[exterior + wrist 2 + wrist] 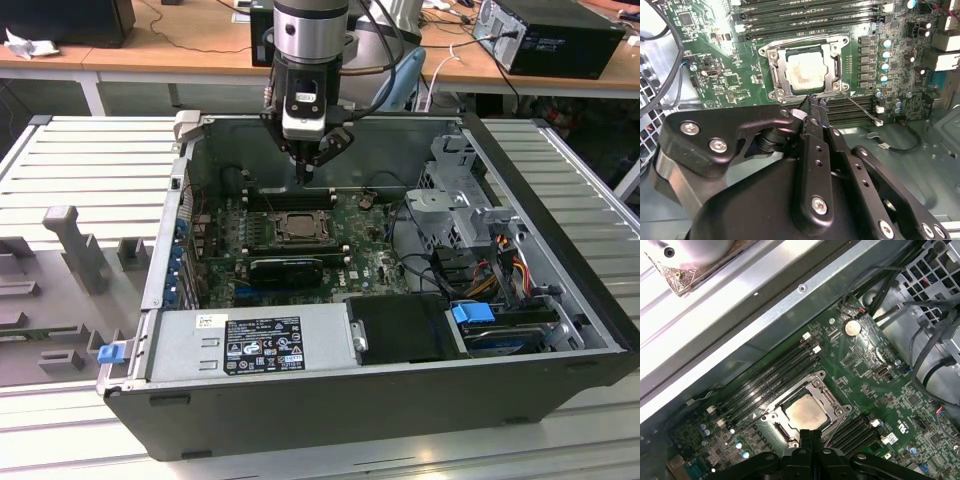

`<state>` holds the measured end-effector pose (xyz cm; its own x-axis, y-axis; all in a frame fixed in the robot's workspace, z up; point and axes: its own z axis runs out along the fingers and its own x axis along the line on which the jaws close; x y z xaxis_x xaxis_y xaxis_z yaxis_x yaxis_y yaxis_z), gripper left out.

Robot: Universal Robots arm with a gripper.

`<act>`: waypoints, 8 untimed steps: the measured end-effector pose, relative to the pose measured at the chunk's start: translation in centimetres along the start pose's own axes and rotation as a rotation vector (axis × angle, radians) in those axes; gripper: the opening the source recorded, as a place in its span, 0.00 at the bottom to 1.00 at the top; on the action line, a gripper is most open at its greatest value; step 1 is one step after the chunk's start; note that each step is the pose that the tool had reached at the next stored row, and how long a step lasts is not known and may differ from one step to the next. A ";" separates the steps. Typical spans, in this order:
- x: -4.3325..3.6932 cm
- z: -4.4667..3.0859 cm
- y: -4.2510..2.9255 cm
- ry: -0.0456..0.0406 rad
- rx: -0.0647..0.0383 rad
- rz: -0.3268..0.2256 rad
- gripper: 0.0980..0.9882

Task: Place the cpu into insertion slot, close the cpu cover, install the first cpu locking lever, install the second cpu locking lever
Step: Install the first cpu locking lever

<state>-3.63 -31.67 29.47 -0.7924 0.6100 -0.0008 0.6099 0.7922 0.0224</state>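
Two steps judged done, cpu (802, 72) under closed cpu cover (776, 70); gripper (812, 101), tips pressed together, is poised beside a locking lever (862, 107), downward push judged required.

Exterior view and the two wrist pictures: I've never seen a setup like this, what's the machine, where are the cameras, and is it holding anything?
The machine is a robot arm reaching down into an open computer case on a ribbed grey surface; the exterior view is a camera standing off the arm. Both wrist views come from cameras riding on the arm, looking past its gripper at the green motherboard. A pale square chip sits in its socket with a metal frame lying flat around it. The gripper is shut, its tip near that frame, and seems to hold nothing.
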 end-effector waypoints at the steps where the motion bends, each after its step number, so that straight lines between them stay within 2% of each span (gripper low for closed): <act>1: 0.00 0.00 0.00 0.0001 0.000 -0.003 0.01; 8: 0.00 0.00 0.00 0.0011 0.000 -0.047 0.01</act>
<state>-3.63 -31.67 29.47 -0.8203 0.5720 -0.0009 0.5718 0.8201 0.0224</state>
